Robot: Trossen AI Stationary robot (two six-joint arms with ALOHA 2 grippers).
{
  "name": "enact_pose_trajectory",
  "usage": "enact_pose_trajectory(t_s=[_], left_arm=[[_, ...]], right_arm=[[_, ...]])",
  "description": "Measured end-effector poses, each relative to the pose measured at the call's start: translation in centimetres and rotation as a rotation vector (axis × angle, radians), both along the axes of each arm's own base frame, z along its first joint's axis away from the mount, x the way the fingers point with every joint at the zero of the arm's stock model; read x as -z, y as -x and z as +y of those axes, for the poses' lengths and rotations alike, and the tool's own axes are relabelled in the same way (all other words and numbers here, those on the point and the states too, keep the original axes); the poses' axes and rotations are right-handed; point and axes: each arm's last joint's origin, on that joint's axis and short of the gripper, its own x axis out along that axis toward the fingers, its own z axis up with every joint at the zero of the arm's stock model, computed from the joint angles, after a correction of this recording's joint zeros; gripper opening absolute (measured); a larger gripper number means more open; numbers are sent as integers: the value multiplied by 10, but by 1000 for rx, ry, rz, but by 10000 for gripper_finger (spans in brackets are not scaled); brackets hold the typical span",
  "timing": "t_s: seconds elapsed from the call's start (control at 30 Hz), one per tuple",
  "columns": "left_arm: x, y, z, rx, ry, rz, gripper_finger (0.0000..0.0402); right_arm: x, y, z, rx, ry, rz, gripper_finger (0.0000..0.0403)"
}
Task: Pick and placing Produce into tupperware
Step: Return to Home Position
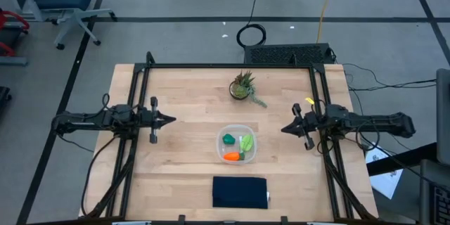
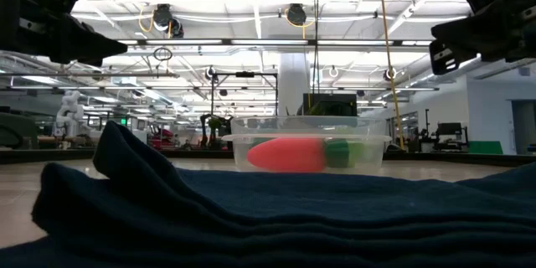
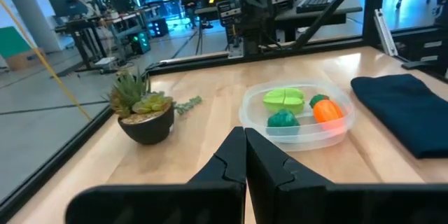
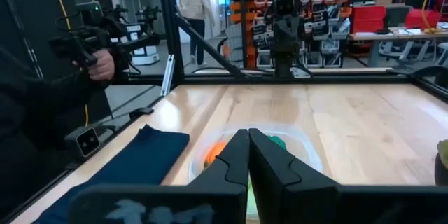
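the tupperware (image 1: 237, 126) sits on the wooden table (image 1: 183, 162) just below the centre of the high view, slightly right of the middle. all three produce pieces lie inside it. the dark green lump (image 1: 228, 139) is in its upper left part, the yellow-green piece (image 1: 246, 143) is beside it to the right, and the carrot (image 1: 232, 157) lies across the lower edge with its green top toward the right. in the low view the carrot shows through the clear wall, resting on the container's floor.

the left gripper (image 1: 171, 119) is at the left of the high view at mid-height, pointing toward the centre, well apart from the tupperware. its jaws are pressed together and pinch nothing. the right gripper (image 1: 283, 129) mirrors it at the right of the frame at about the same height, pointing inward, also well apart from the container. its jaws are likewise closed tight on nothing. in the low view both hang above the tabletop, in the upper left and upper right corners.

the potted plant (image 1: 243, 86) stands upright above the tupperware in the high view, near the table's far edge. the navy cloth (image 1: 240, 191) lies flat below the container, near the bottom of the frame, apart from it. a person (image 4: 35, 112) in dark clothing stands beside the table in the right wrist view.
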Motion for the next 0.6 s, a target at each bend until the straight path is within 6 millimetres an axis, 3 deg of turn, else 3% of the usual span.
enact_pose_trajectory(t_s=[0.6], left_arm=[[3,-3,-2,54,27,-6,0]], right_arm=[[2,2,0,8,-44,21,0]])
